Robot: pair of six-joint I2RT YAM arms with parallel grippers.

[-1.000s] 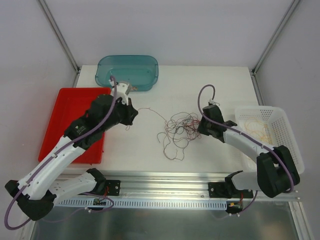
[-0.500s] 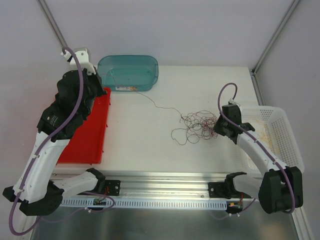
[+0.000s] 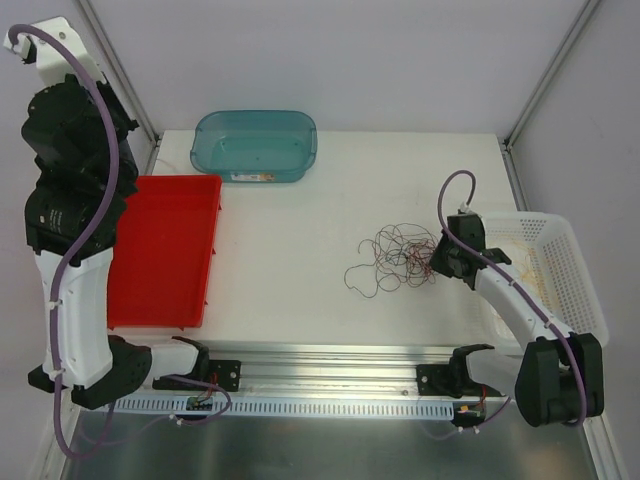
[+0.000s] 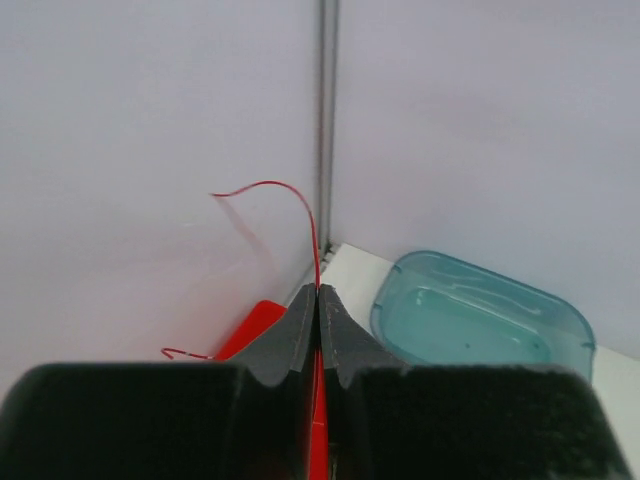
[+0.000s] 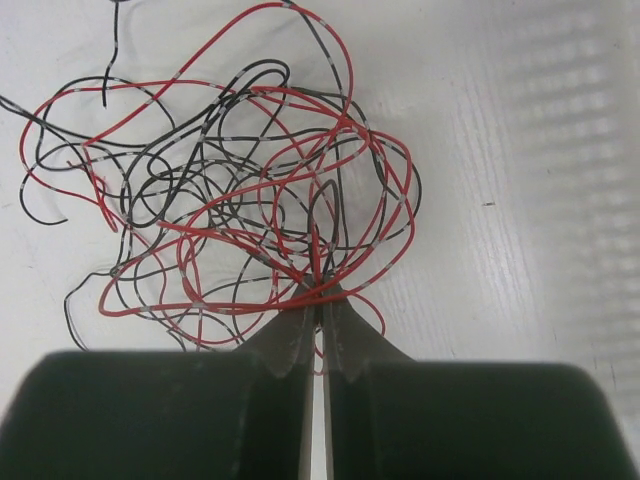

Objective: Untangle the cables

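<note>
The cables (image 3: 398, 258) lie in a loose red and dark tangle on the white table (image 3: 300, 230), right of centre. The right gripper (image 3: 438, 262) is at the tangle's right edge, just beside a white basket (image 3: 575, 290). The left arm (image 3: 75, 200) stands tall at the red tray's (image 3: 165, 250) left side. A teal tub (image 3: 255, 145) sits at the table's far edge.

Both clamped — left pincer (image 4: 318, 293) raised, right pincer (image 5: 320, 306) low.
</note>
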